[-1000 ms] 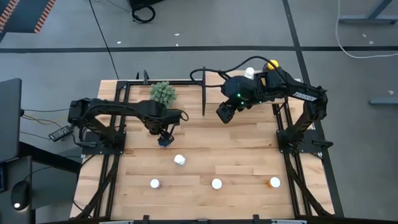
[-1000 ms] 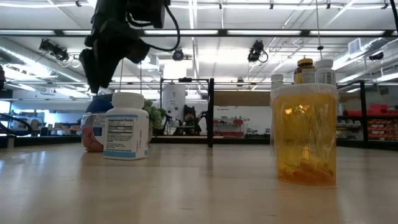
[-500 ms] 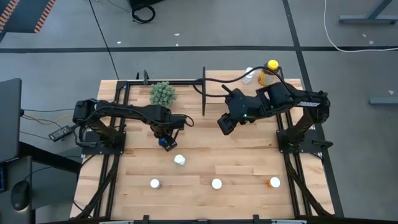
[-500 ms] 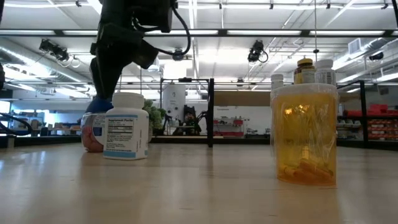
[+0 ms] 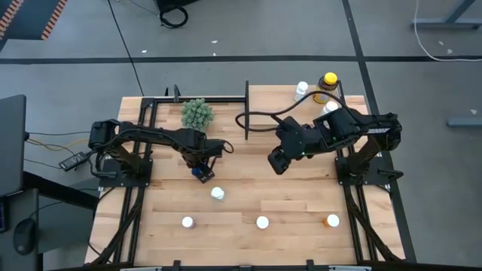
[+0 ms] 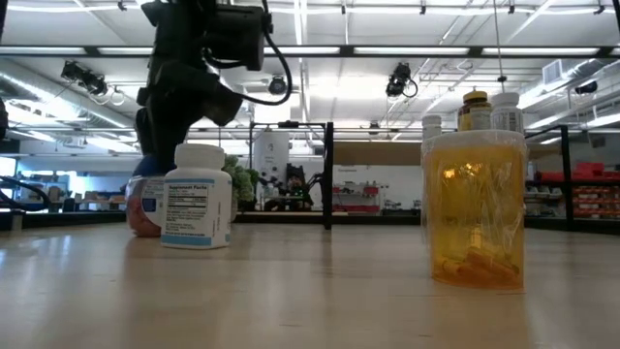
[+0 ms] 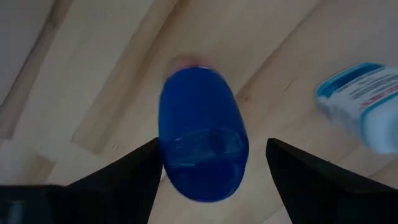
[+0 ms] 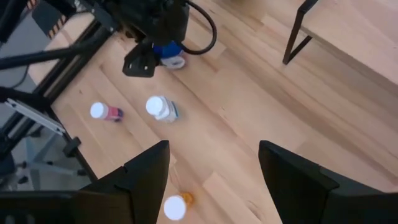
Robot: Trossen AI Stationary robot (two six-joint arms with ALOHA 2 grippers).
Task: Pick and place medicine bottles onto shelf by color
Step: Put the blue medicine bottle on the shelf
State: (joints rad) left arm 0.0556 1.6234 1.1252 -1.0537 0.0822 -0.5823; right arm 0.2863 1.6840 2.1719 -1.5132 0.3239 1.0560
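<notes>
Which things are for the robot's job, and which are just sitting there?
For the job: blue bottle, white bottle, pink bottle, orange bottle, amber bottle, shelf, left end effector.

Just sitting there: plant, floor cable.

Near: orange bottle [image 6: 475,208] on bench [image 6: 310,301].
Farther: white bottle [image 6: 198,197]; dark arm [image 6: 189,68] above it.

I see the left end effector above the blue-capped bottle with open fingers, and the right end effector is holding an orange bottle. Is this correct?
Not quite. The right end effector holds nothing; the right wrist view shows its open fingers empty. The left end effector is indeed open above the blue-capped bottle.
</notes>
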